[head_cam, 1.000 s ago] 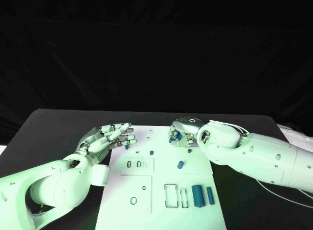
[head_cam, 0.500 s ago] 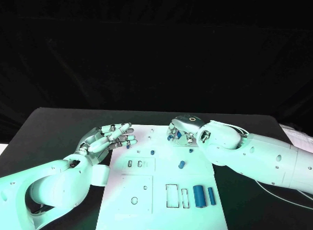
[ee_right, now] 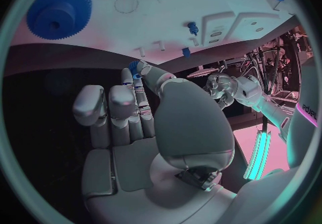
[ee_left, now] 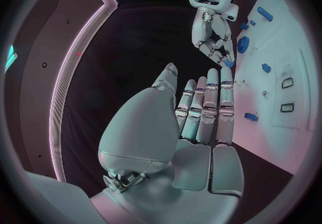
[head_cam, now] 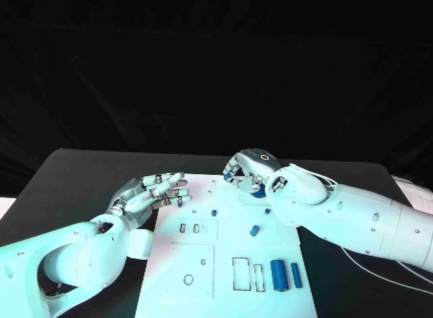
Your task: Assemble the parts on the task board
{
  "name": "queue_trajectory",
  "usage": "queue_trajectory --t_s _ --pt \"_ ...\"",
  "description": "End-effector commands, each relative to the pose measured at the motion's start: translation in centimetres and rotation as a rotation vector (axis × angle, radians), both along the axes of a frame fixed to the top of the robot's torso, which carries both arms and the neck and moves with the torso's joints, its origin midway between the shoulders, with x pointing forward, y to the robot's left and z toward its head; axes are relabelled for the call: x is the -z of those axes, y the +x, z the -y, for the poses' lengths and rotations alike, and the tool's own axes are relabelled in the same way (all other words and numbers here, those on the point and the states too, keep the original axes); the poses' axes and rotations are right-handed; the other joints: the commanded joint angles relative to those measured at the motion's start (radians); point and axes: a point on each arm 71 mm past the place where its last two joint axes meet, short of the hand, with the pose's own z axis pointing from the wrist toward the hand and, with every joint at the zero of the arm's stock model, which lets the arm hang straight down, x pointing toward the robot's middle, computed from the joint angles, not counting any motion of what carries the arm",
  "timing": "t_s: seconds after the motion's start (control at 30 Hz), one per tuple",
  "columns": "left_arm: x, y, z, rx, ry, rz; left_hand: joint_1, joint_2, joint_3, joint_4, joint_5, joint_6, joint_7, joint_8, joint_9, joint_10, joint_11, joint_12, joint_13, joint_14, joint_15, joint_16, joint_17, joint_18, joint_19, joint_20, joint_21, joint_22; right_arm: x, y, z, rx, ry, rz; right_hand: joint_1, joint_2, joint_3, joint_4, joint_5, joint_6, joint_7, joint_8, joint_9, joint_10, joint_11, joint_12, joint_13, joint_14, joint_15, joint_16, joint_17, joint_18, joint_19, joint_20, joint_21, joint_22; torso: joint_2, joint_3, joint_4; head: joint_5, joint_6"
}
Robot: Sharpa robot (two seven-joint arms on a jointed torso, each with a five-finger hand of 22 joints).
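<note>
The white task board (head_cam: 202, 262) lies mid-table. My right hand (head_cam: 245, 175) hovers over its far end and pinches a small blue part (ee_right: 134, 67) between thumb and fingertip; the left wrist view shows that hand (ee_left: 213, 42) with the blue part (ee_left: 228, 64) at its fingertips. A blue gear (ee_right: 59, 9) sits on the board near this hand, partly hidden under it in the head view (head_cam: 259, 193). My left hand (head_cam: 155, 192) is held flat and empty at the board's left edge. Small blue pegs (head_cam: 214, 212) (head_cam: 253, 230) and two blue cylinders (head_cam: 278, 275) (head_cam: 296, 274) are on the board.
Rectangular slots (head_cam: 237, 273) and small holes (head_cam: 187, 279) mark the board's near half. Black table (head_cam: 73, 179) surrounds the board on all sides. My right forearm (head_cam: 369, 222) crosses the table on the board's right side.
My right hand has drawn back toward the board's far end with the small blue part, uncovering some of the gear. The left hand has hardly moved.
</note>
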Motion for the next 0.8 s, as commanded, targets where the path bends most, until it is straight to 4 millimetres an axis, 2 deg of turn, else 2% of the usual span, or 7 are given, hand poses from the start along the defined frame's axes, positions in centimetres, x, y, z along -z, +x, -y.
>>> queue_trajectory --t_s 0.03,0.13,0.17,0.4,0.57,0.8 --pt "-0.2 -0.1 0.3 0.022 -0.013 0.004 -0.005 0.003 -0.003 -0.004 -0.006 -0.002 0.006 -0.005 -0.001 -0.001 0.007 -0.006 -0.002 -0.004 0.001 -0.005 0.001 0.01 -0.001 0.004 -0.005 -0.002 -0.3 0.5 -0.1 0.042 0.03 0.021 0.006 0.008 0.009 0.001 -0.006 -0.005 0.007 -0.006 -0.001 -0.008 0.003 -0.001 -0.001 0.02 -0.003 0.007 0.001 -0.012 0.0 0.0 0.005 0.002 0.002 -0.0017 0.0031 0.001 0.003" --pt "-0.3 -0.1 0.4 0.024 -0.014 0.005 -0.005 0.003 -0.003 -0.004 -0.006 -0.002 0.006 -0.005 -0.001 -0.001 0.007 -0.006 -0.002 -0.004 0.001 -0.005 0.001 0.01 -0.001 0.004 -0.005 -0.002 -0.3 0.8 -0.6 0.045 0.029 0.017 0.005 0.006 0.012 0.003 -0.005 -0.008 0.009 -0.009 -0.001 -0.011 0.004 -0.001 -0.001 0.02 -0.002 0.009 0.003 -0.012 -0.001 0.001 0.007 0.003 0.004 0.0007 0.0036 0.009 0.0" --pt "-0.3 -0.1 0.5 0.024 -0.014 0.004 -0.005 0.003 -0.003 -0.004 -0.006 -0.002 0.006 -0.005 -0.001 -0.001 0.007 -0.006 -0.002 -0.004 0.001 -0.005 0.001 0.01 -0.001 0.004 -0.005 -0.002 -0.2 0.8 -0.8 0.044 0.028 0.014 0.005 0.006 0.012 0.003 -0.005 -0.008 0.009 -0.009 -0.001 -0.011 0.004 -0.001 -0.001 0.02 -0.002 0.009 0.003 -0.012 -0.001 0.001 0.007 0.003 0.004 0.0016 0.0021 0.011 0.001" --pt "-0.3 -0.1 0.7 0.028 -0.016 0.005 -0.005 0.003 -0.004 -0.005 -0.006 -0.003 0.006 -0.006 -0.001 -0.002 0.007 -0.007 -0.002 -0.004 0.001 -0.006 0.002 0.01 -0.001 0.004 -0.005 -0.002 0.3 1.2 -1.9 0.027 0.01 -0.021 0.0 0.002 0.013 0.008 -0.003 -0.01 0.01 -0.011 -0.001 -0.015 0.006 -0.001 -0.001 0.019 0.0 0.014 0.006 -0.012 -0.002 0.003 0.008 0.005 0.005 -0.0011 0.0053 0.009 -0.001" --pt "-0.3 -0.1 0.7 0.029 -0.016 0.005 -0.005 0.003 -0.004 -0.005 -0.006 -0.003 0.006 -0.006 -0.001 -0.002 0.007 -0.008 -0.002 -0.004 0.001 -0.006 0.002 0.01 -0.001 0.004 -0.005 -0.002 0.8 1.5 -2.2 0.024 -0.008 -0.046 -0.001 0.001 0.013 0.008 -0.003 -0.011 0.01 -0.011 -0.001 -0.016 0.006 0.0 -0.001 0.018 0.0 0.014 0.006 -0.012 -0.001 0.003 0.009 0.006 0.006 0.0016 0.0035 0.013 -0.001" --pt "-0.3 -0.1 0.8 0.03 -0.017 0.005 -0.005 0.003 -0.004 -0.005 -0.006 -0.003 0.006 -0.006 -0.001 -0.002 0.007 -0.008 -0.002 -0.004 0.001 -0.006 0.002 0.01 -0.001 0.004 -0.005 -0.002 1.3 1.5 -2.7 0.015 -0.03 -0.072 -0.003 -0.001 0.012 0.01 -0.002 -0.011 0.011 -0.012 -0.001 -0.017 0.007 0.0 -0.001 0.018 0.001 0.016 0.007 -0.012 -0.002 0.004 0.01 0.007 0.008 0.0004 0.0029 0.016 -0.003"
